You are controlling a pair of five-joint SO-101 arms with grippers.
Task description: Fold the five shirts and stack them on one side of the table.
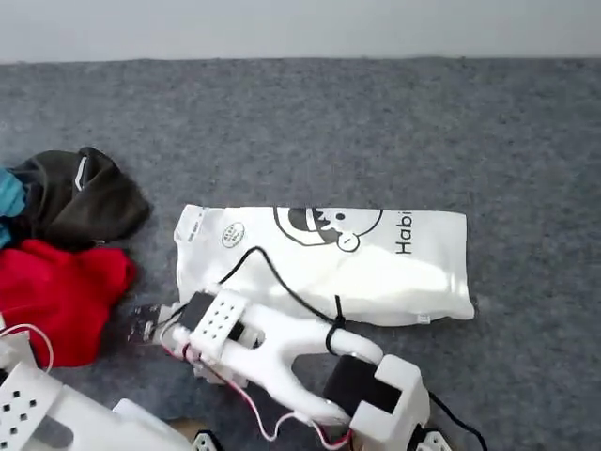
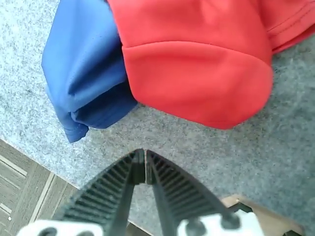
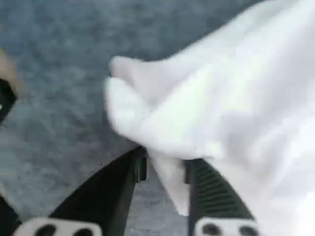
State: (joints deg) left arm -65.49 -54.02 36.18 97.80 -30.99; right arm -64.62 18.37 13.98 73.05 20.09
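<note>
A white shirt [image 1: 324, 263] with a dark print lies folded flat in the middle of the grey table. My right gripper [image 1: 150, 324] is at its near left corner. In the right wrist view this gripper [image 3: 165, 169] is closing on a flap of the white shirt [image 3: 216, 113], and the cloth fills the gap between the fingers. At the left lie a crumpled red shirt [image 1: 56, 291], a dark shirt [image 1: 80, 193] and a blue one [image 1: 9, 197]. My left gripper [image 2: 145, 164] is shut and empty, just short of the red shirt [image 2: 197, 64] and the blue shirt [image 2: 81, 69].
The right arm's white body [image 1: 310, 362] and its cables cross the near middle of the table. The left arm [image 1: 23, 404] sits at the near left corner. The table's edge and the floor [image 2: 19, 191] show close to the left gripper. Bare grey cloth lies far and right.
</note>
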